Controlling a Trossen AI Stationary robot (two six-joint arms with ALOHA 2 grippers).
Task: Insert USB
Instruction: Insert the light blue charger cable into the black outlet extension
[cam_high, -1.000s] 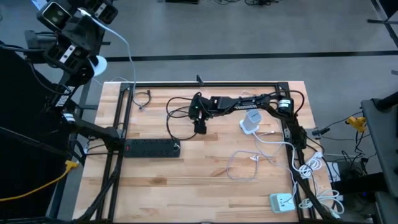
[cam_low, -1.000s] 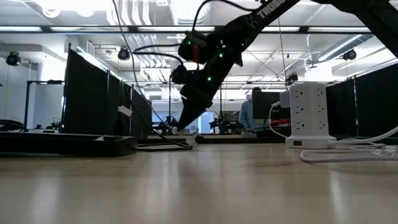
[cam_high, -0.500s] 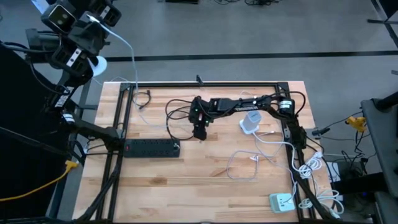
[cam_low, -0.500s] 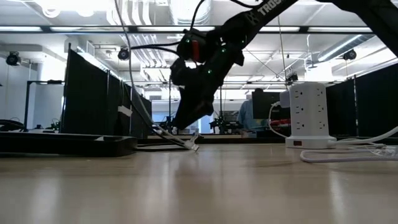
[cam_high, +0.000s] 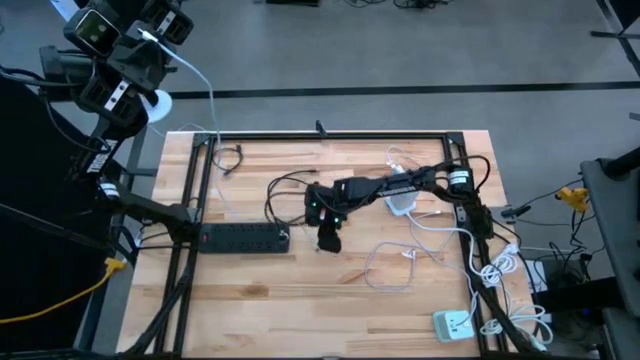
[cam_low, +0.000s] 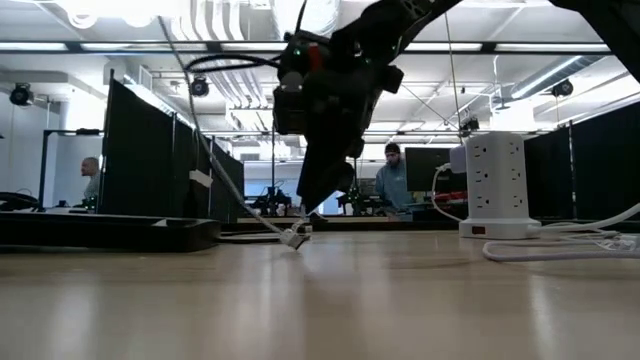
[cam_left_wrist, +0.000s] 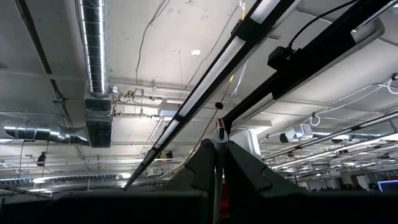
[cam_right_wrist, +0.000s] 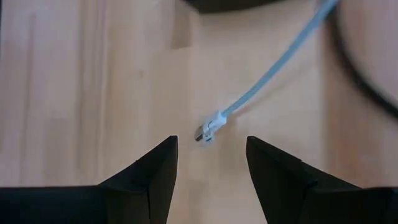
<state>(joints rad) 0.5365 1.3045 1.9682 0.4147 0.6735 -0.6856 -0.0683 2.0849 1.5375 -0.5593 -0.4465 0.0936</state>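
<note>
The white USB plug (cam_right_wrist: 208, 132) lies flat on the wooden table, its pale cable running off toward the black power strip (cam_high: 245, 237). My right gripper (cam_right_wrist: 211, 142) hovers open just above the plug, fingers pointing down, one on each side and touching nothing. In the high view it (cam_high: 328, 243) stands mid-table, right of the strip's end. My left gripper (cam_left_wrist: 217, 146) is raised beyond the table's far left corner, pointing at the ceiling, and is shut on the white cable. My left gripper pinches the white cable (cam_left_wrist: 217, 171) between its two fingers, which point upward. From there the cable (cam_high: 208, 95) curves down slack to the table, where its plug end (cam_low: 293, 240) rests on the wood.
A white tower socket (cam_high: 403, 197) stands right of centre among loose white and black cables. A white adapter (cam_high: 452, 324) lies at the near right corner. Black frame rails (cam_high: 330, 134) run along the far and side edges. People show in the room behind.
My right gripper has moved toward the table's near edge and come down lower, staying open. In the low view the plug end of the white cable has slid a little nearer along the table.
</note>
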